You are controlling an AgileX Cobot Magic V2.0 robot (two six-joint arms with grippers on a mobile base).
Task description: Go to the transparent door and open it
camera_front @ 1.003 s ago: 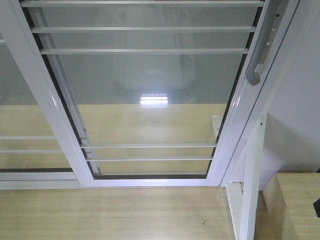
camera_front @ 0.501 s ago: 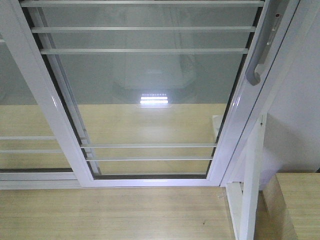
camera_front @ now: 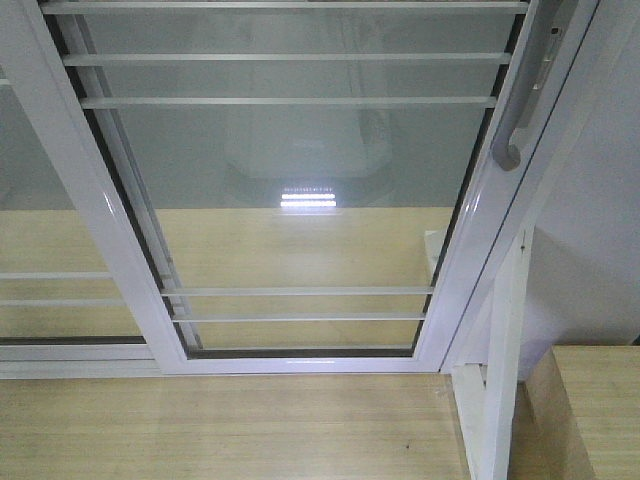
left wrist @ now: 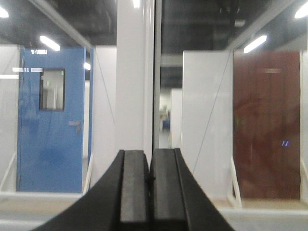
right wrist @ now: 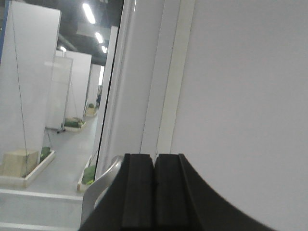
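White-framed transparent door [camera_front: 300, 180] w/ grey handle [camera_front: 526, 95]

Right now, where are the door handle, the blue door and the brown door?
handle [camera_front: 522, 100], front view, middle of its grey bar.
blue door [left wrist: 48, 144], left wrist view, panel below its window.
brown door [left wrist: 267, 125], left wrist view, middle of its panel.

I'm counting one transparent door [camera_front: 300, 200], carrying one grey handle [camera_front: 522, 98] and five white bars [camera_front: 290, 59], and one plain panel [camera_front: 50, 230]. Two grippers are showing: left gripper [left wrist: 149, 180] and right gripper [right wrist: 154, 183]. Beyond, one blue door [left wrist: 50, 130] and one brown door [left wrist: 267, 125] are standing.
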